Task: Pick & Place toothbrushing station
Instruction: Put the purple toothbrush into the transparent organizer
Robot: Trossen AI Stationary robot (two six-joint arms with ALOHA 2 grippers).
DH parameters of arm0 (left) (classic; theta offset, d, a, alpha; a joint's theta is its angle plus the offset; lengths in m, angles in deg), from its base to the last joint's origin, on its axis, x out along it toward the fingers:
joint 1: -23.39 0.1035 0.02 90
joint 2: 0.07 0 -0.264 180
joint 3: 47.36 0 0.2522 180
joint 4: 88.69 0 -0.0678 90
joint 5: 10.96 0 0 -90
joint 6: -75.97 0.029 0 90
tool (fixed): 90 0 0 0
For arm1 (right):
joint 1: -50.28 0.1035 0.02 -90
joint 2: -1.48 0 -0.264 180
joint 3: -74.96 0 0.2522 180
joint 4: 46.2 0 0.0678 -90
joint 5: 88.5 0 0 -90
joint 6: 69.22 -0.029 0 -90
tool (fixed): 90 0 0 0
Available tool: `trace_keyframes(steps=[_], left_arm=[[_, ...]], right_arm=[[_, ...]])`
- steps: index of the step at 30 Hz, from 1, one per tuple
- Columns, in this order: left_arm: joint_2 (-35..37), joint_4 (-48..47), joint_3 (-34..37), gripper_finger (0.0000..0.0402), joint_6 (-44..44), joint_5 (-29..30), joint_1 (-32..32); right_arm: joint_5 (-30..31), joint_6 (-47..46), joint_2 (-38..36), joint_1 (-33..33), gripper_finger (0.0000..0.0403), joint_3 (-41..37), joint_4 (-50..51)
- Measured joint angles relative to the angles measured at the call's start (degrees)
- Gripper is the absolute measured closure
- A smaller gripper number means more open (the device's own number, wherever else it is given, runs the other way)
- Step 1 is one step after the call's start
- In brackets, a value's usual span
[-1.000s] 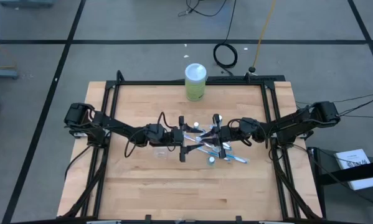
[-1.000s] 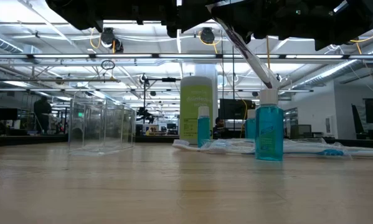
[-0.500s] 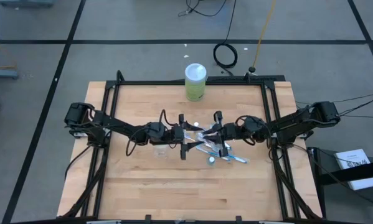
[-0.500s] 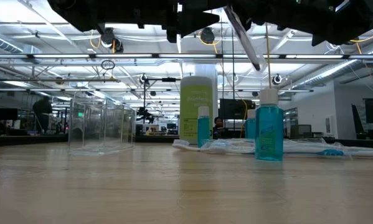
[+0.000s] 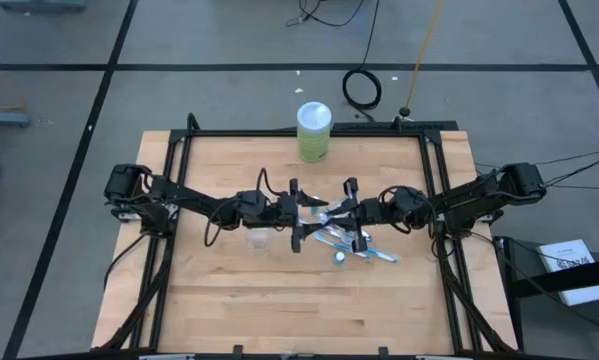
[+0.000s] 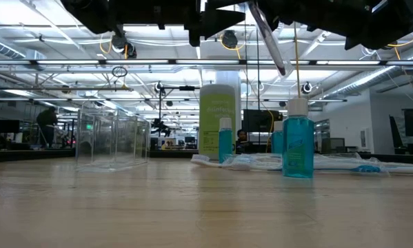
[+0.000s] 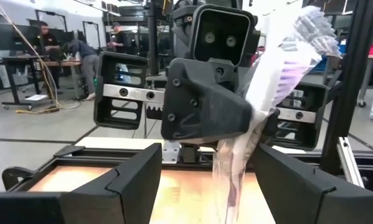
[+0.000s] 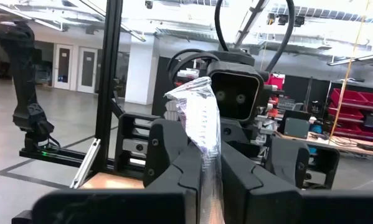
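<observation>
Now right tool (image 8: 205, 180) clamped on wrapped toothbrush (image 8: 202, 118) — left tool (image 7: 198, 180) spread.

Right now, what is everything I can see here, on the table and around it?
table: one, pale wood with a black frame, centre of the floor
canister: one, green with a white lid, far edge of the table
cup: one, clear, mid-table under the left arm
loose toothbrushes: several, blue and white, lying mid-table below the right hand
tubes: at least two, teal with white caps, upright by the brushes
wrapped toothbrush: one, clear wrap, lifted above the table
cable coil: one, black, on the floor beyond the table
left hand: open, facing the lifted brush
right hand: shut on the wrapped toothbrush
</observation>
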Motion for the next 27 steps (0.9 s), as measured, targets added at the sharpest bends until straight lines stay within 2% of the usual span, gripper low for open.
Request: trace_keyframes(steps=[10, 13, 22, 27], left_arm=[[0.0, -1.5, -0.1, 0.0147, -1.2, 1.4, 0.0], [0.0, -1.5, -0.2, 0.0159, -1.2, 1.4, 0.0], [0.0, -1.8, -1.1, 0.0272, -1.2, 0.9, -0.1], [0.0, -2.1, -1.1, 0.0321, -1.3, 1.0, 0.0]], right_arm=[[0.3, 0.0, 0.0, 0.0, 0.0383, 0.0, 0.4], [0.3, 0.0, 0.0, 0.0, 0.0383, 0.0, 0.4], [0.6, -0.1, 0.0, -0.1, 0.0383, 0.0, 0.1], [0.7, -0.2, 0.0, -0.1, 0.0383, 0.0, 0.4]])
